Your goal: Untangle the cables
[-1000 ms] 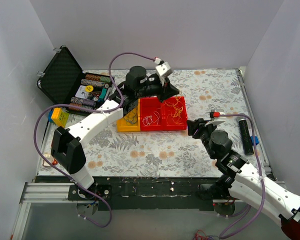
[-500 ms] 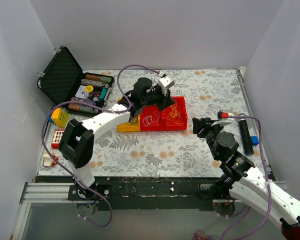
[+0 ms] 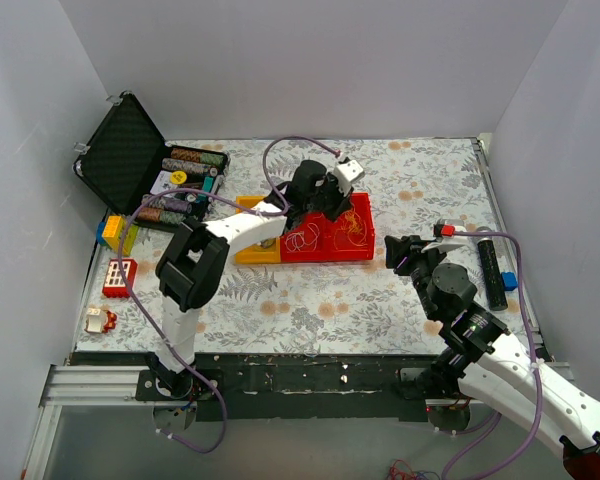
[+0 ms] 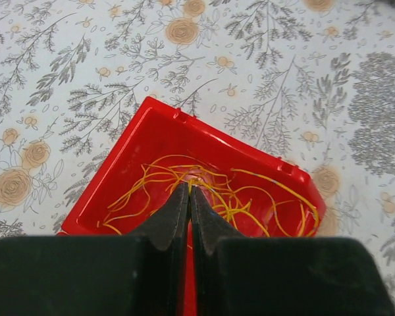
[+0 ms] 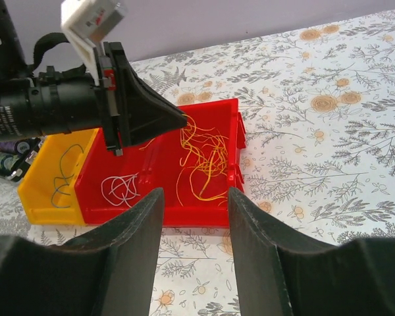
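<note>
A red two-part bin (image 3: 325,253) stands mid-table with a yellow bin (image 3: 248,255) joined on its left. Tangled tan-yellow cables (image 3: 352,225) lie in the red bin's right part, also in the left wrist view (image 4: 250,204) and right wrist view (image 5: 204,158). A white cable (image 5: 118,189) lies in its left part. A dark cable (image 5: 66,174) lies in the yellow bin. My left gripper (image 4: 189,189) is shut at the top of the yellow tangle, a yellow strand at its tips; the right wrist view shows it (image 5: 183,122). My right gripper (image 5: 194,194) is open and empty, just right of the red bin (image 5: 184,214).
An open black case (image 3: 125,155) with poker chips (image 3: 185,180) sits at the back left. Toy blocks (image 3: 117,232) and a red block (image 3: 118,275) lie along the left edge. A black cylinder (image 3: 490,270) lies at the right edge. White walls close in three sides.
My left arm has swung rightward and its gripper has moved from the bin's back edge over the yellow tangle. My right gripper drew back a little to the right, then held still.
</note>
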You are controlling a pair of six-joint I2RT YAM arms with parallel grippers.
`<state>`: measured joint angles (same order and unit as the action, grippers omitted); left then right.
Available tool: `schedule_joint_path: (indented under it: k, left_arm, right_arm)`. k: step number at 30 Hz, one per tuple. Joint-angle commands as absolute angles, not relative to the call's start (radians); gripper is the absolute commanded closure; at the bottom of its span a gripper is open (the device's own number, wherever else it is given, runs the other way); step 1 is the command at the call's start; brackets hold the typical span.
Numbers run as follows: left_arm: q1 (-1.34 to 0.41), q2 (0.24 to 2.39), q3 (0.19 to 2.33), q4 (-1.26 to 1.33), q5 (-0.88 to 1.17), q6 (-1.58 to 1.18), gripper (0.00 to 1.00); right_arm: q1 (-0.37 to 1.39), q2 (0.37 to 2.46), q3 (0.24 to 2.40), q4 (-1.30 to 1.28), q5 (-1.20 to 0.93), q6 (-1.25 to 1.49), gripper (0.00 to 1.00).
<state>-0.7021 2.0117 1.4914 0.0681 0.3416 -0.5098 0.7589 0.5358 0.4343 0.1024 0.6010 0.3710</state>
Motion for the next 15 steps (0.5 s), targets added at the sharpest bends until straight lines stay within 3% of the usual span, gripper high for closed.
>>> schedule_joint_path:
  k: [1, 7, 10, 15]
  left_arm:
    - [-0.742, 2.045, 1.548, 0.066, 0.221, -0.397, 1.0]
    - [-0.782, 2.108, 1.56, 0.018, 0.14, -0.315, 0.96]
    - [-0.782, 2.121, 1.585, -0.023, 0.117, -0.308, 0.73]
    - [-0.781, 2.059, 1.577, -0.041, 0.11, -0.291, 0.46]
  right_arm:
    - [0.753, 0.531, 0.48, 0.118, 0.621, 0.357, 0.48]
    - [0.752, 0.546, 0.492, 0.118, 0.606, 0.353, 0.49]
    - [0.752, 0.557, 0.502, 0.109, 0.597, 0.353, 0.48]
    - [0.752, 0.563, 0.515, 0.103, 0.575, 0.357, 0.48]
